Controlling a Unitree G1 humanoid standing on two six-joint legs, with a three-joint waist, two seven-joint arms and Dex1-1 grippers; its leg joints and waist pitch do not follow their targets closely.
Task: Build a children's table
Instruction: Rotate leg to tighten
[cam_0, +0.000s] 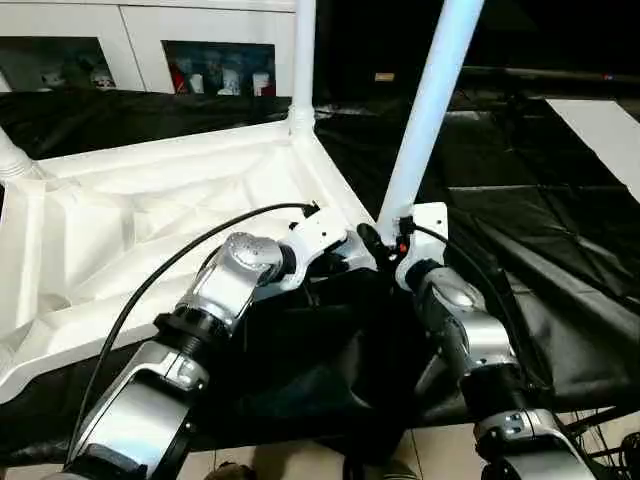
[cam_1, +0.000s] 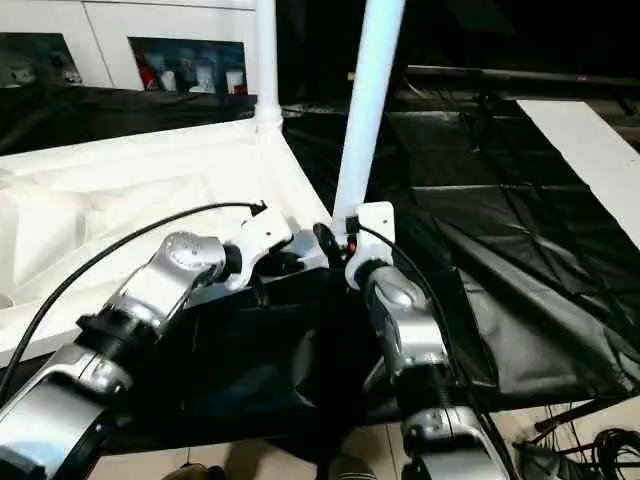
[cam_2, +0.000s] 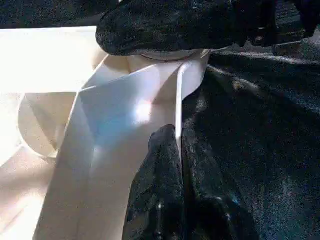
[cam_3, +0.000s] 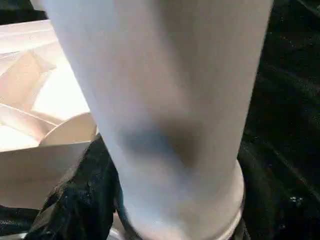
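The white tabletop (cam_0: 150, 230) lies upside down on black cloth, with its ribbed underside facing up. One white leg (cam_0: 303, 60) stands upright in the far corner socket, and another leg (cam_0: 10, 155) rises at the left corner. My right gripper (cam_0: 385, 240) is shut on the base of a third leg (cam_0: 430, 110), which leans slightly right over the near right corner socket (cam_2: 165, 57). The left gripper (cam_0: 352, 258) is shut on the tabletop's thin rim (cam_2: 178, 100) just beside that socket. One black finger (cam_3: 75, 210) shows against the leg (cam_3: 165, 115) in the right wrist view.
Black cloth (cam_0: 520, 230) covers the work surface around the tabletop. A flat white board (cam_0: 605, 135) lies at the far right. White cabinets with glass doors (cam_0: 215, 65) stand behind. Tiled floor (cam_0: 440, 455) shows at the near edge.
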